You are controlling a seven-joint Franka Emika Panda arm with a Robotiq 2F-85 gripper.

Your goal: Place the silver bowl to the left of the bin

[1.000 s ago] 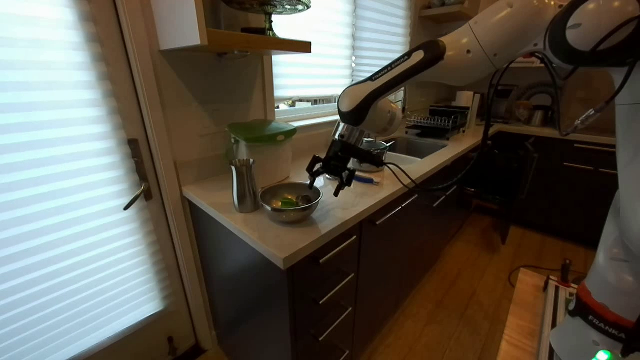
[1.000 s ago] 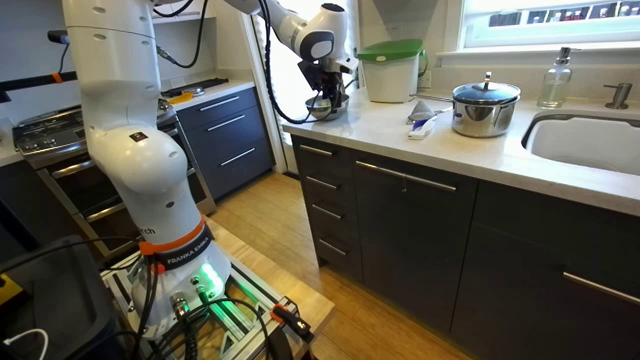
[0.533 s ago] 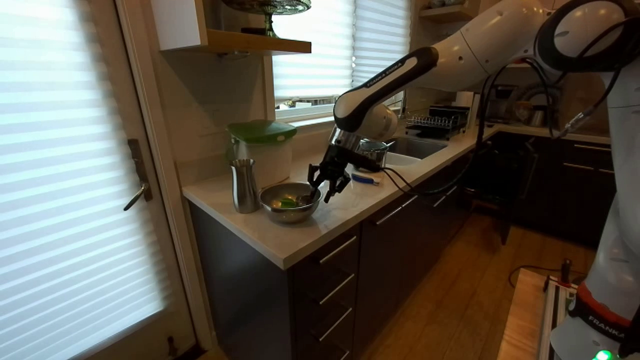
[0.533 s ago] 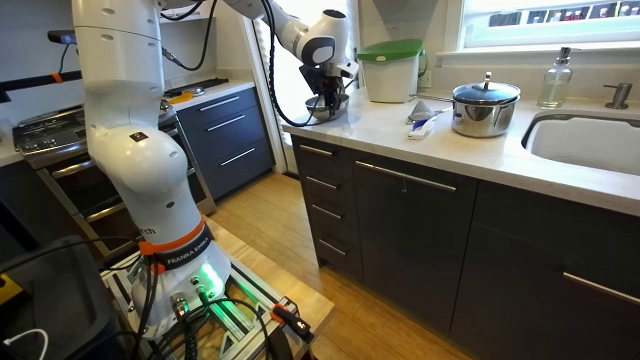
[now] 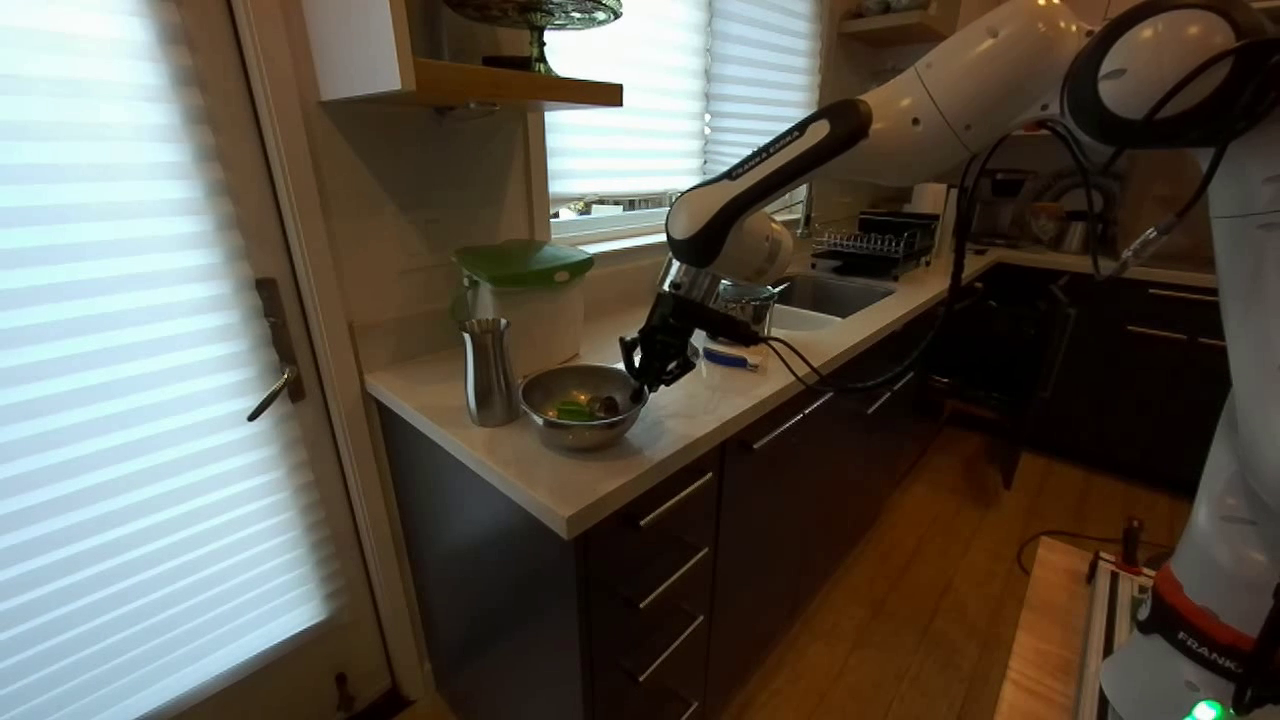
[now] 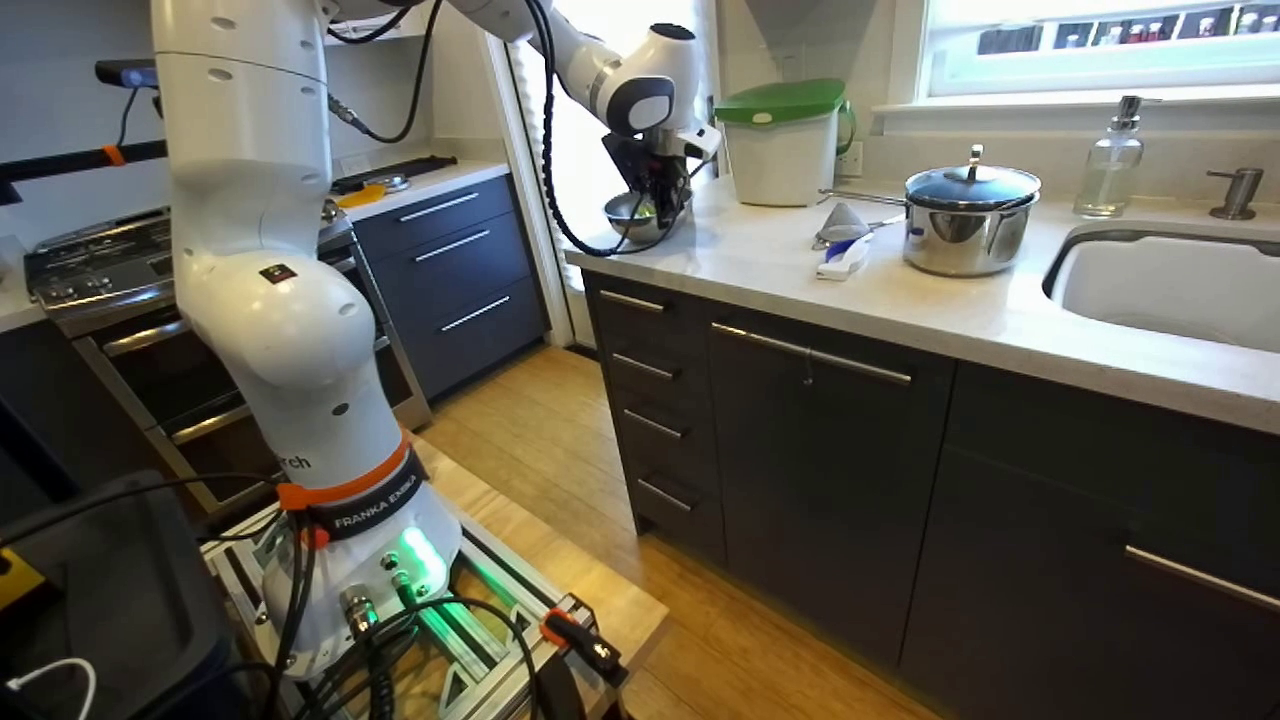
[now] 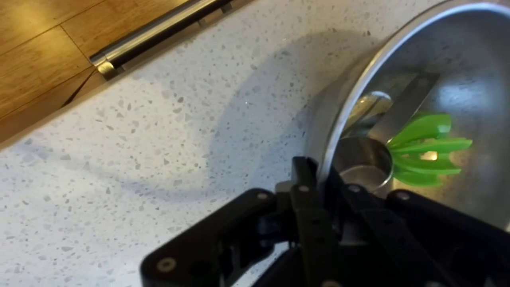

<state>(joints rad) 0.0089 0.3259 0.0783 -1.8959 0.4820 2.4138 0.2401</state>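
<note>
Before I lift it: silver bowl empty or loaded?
Loaded. In the wrist view, the silver bowl has a green slatted item and a metal cup inside.

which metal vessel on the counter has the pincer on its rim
The wide, open silver bowl: the pincer is closed on its rim, while the tall slim metal cup and the lidded pot stand untouched.

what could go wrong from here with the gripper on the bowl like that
The gripper pinches the silver bowl on one side only, so a lift may tip it.
If it tips, the green piece and small metal cup inside could slide or spill.
The tall metal cylinder stands close beside the bowl, so shifting the bowl that way might knock it over.
</note>
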